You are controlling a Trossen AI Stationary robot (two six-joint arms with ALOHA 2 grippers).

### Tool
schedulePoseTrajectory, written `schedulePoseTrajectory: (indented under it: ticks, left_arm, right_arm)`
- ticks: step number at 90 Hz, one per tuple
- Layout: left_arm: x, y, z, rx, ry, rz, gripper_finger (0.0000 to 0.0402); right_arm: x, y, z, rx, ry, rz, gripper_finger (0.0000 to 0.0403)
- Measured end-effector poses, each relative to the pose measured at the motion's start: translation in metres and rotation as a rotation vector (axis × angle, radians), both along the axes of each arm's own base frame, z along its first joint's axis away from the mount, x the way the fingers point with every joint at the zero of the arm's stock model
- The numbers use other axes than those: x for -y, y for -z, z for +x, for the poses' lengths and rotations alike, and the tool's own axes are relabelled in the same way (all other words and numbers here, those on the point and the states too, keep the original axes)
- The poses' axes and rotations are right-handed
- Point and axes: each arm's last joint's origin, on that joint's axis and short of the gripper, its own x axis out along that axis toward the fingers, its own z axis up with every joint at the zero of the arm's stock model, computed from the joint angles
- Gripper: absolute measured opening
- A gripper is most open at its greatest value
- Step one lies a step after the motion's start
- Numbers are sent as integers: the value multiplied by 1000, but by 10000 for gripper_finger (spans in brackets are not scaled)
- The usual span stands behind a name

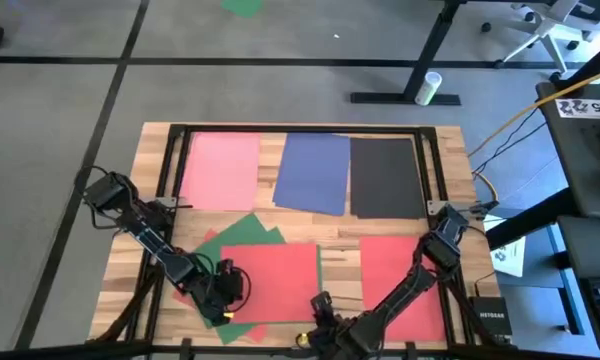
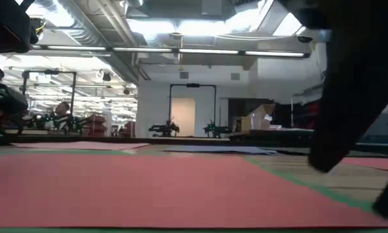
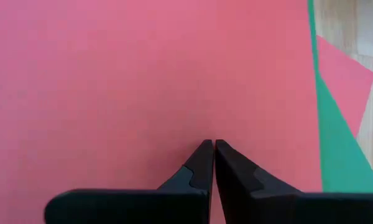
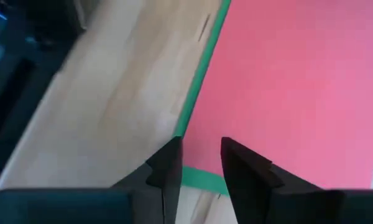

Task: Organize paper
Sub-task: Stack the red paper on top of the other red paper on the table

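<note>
A red sheet of paper (image 1: 270,280) lies near the table's front edge on green sheets (image 1: 242,228) that stick out beyond its left and far sides. My left gripper (image 3: 210,146) is shut, its tips low over the red sheet's near left part (image 1: 225,300). My right gripper (image 4: 201,152) stands open over the sheet's near right corner (image 1: 320,305), where a green edge (image 4: 202,74) shows beside the red. Another red sheet (image 1: 400,270) lies flat at the near right. Pink (image 1: 220,170), blue (image 1: 313,172) and black (image 1: 385,178) sheets lie side by side along the far edge. My left gripper points its shut fingertips (image 3: 205,152) down at the red sheet's surface (image 3: 174,93), which lies flat; whether they touch it, I cannot tell. My right gripper has one finger (image 4: 168,162) over the bare wood and one over the red sheet; whether either touches, I cannot tell.
A dark frame rail (image 1: 300,128) runs around the tabletop. Off the right edge lie a small white printed sheet (image 1: 508,255) and a black box (image 1: 490,315). Bare wood (image 1: 340,262) shows between the two red sheets.
</note>
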Motion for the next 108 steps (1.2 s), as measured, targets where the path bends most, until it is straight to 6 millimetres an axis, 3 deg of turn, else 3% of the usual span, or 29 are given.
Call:
schedulePoseTrajectory:
  ticks: [55, 108]
  left_arm:
    - [0, 0, 0, 0, -1, 0, 0]
    - [0, 0, 0, 0, -1, -1, 0]
  right_arm:
    - [2, 1, -3, -88, -14, 22, 101]
    - [6, 7, 11, 15, 3, -11, 101]
